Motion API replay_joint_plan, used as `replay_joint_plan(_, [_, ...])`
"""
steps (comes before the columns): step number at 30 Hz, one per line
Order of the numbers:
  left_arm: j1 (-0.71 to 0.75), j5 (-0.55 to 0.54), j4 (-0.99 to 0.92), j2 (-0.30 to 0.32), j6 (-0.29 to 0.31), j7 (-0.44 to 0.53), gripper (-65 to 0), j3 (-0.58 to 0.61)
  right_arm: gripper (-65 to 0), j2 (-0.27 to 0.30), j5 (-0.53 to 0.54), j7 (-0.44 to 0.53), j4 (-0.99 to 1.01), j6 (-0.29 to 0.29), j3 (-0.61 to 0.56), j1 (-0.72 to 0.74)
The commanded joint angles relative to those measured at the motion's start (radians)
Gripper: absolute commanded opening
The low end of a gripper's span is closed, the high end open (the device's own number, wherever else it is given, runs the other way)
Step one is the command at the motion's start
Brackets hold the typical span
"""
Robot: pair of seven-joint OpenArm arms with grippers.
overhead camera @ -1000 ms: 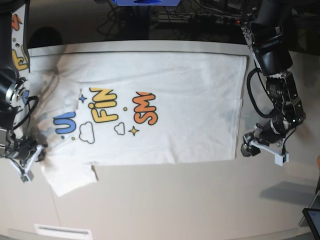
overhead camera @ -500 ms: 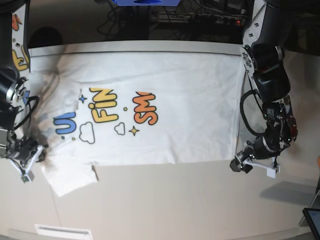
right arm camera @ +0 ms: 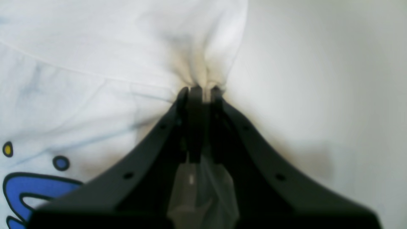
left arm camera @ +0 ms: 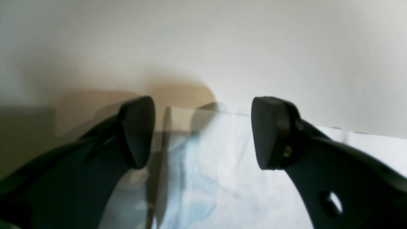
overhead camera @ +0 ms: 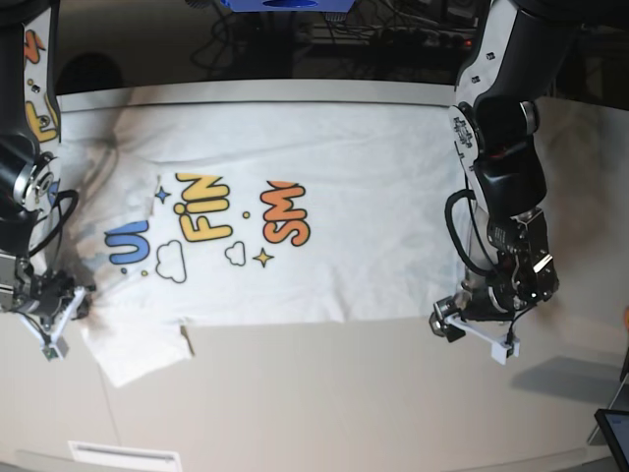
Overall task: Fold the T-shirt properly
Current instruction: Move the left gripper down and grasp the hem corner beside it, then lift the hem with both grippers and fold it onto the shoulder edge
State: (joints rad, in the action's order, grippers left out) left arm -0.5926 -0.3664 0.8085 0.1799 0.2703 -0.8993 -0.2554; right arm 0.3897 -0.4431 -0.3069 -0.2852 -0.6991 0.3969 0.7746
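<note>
While the T-shirt (overhead camera: 295, 211) is lying partly folded across the pale table (overhead camera: 344, 393), printed side up, both arms are standing at its opposite ends. The print is running sideways in the base view, with blue, yellow and orange lettering, clouds and stars sitting left of centre. One sleeve is jutting out toward seven o'clock, creased and partly doubled over.

At nine o'clock in the base view, the right gripper (right arm camera: 199, 92) is pinching a bunched fold of white cloth at the shirt's edge; its jaws are pressed together on the fabric, and wrinkles are fanning out from the pinch. Blue lettering and two small dots are showing at its eight o'clock in the wrist view.

At four o'clock in the base view, the left gripper (left arm camera: 203, 133) is hanging released, jaws spread wide, holding nothing. The shirt's corner is lying between and below its fingers (left arm camera: 270, 133), and whether they are touching the cloth cannot be told.
</note>
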Motion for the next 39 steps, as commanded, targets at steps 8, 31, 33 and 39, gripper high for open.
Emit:
replay_joint_plan(8, [-0.013, 0.002, -0.034, 0.011, 0.002, -0.014, -50.2, 0.071, -62.2, 0.007, -0.010, -0.018, -0.009, 0.001, -0.003, 0.021])
replay_joint_plan(31, [0.101, 0.000, 0.272, 0.050, 0.002, -0.090, -65.0, 0.110, -63.8, -0.021, -0.006, 0.004, -0.124, 0.001, 0.007, -0.014])
replay_joint_plan(33, [0.119, 0.000, 0.320, 0.048, 0.002, -0.106, -65.0, 0.110, -64.0, -0.024, -0.006, 0.002, -0.150, 0.001, 0.007, -0.031])
replay_joint_plan(39, [0.164, 0.002, 0.460, 0.051, 0.002, -0.143, -65.0, 0.109, -64.1, -0.061, -0.006, 0.002, -0.319, 0.001, 0.009, -0.105])
